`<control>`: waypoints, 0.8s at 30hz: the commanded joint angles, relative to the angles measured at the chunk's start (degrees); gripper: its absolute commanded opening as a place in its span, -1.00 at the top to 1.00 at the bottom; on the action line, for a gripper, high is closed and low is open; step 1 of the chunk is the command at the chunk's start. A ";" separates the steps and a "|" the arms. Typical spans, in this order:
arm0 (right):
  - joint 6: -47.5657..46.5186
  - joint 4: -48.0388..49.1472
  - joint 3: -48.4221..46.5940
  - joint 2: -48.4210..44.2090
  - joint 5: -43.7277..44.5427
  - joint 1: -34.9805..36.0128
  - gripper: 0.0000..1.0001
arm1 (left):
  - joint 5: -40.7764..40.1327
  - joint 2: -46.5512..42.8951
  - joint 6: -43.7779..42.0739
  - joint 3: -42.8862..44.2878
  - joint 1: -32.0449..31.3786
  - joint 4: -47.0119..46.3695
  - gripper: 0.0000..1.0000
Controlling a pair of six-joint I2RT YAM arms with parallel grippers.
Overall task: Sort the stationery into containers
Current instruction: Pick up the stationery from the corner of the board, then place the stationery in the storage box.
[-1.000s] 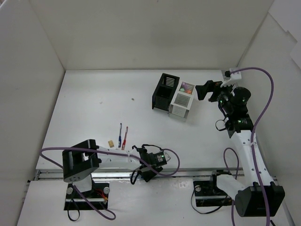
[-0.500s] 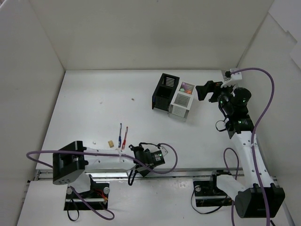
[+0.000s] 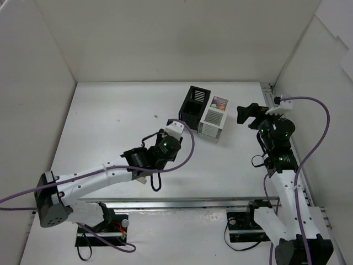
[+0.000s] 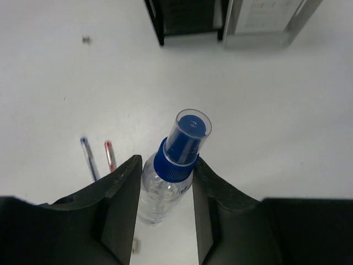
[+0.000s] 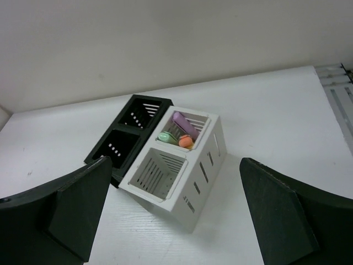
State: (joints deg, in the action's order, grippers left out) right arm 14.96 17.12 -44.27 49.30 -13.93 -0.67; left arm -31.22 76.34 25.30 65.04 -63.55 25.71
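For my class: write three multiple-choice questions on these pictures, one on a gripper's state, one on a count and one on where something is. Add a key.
1. The left gripper is:
A. open and empty
B. shut on an eraser
C. shut on the clear plastic bottle with a blue cap

2. How many thin pens lie on the white table?
A. one
B. two
C. four

3. The purple, green and orange pieces sit:
A. in one compartment of the white slotted container
B. on the table
C. in the left gripper

Key:
1 C: both fingers press the bottle's sides in the left wrist view.
2 B: one blue pen and one red pen lie side by side.
3 A: the right wrist view shows them inside the container's farther compartment.
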 commanded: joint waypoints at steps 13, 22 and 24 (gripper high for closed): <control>13.69 -2.80 8.76 -9.04 23.16 0.23 -0.96 | 34.29 21.46 -24.95 26.98 10.73 -43.45 1.00; 10.26 -4.21 7.97 -9.13 21.93 0.31 -0.96 | 45.26 37.81 -22.06 41.31 14.85 -47.59 1.00; 9.74 -4.03 8.15 -8.96 21.41 0.23 -0.96 | 46.86 40.80 -19.59 43.50 15.73 -50.23 1.00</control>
State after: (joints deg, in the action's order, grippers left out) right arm 25.69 9.69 -34.57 39.88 7.07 -0.67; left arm 9.63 117.05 2.87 103.18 -50.06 -15.00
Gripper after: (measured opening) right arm 0.979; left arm 0.339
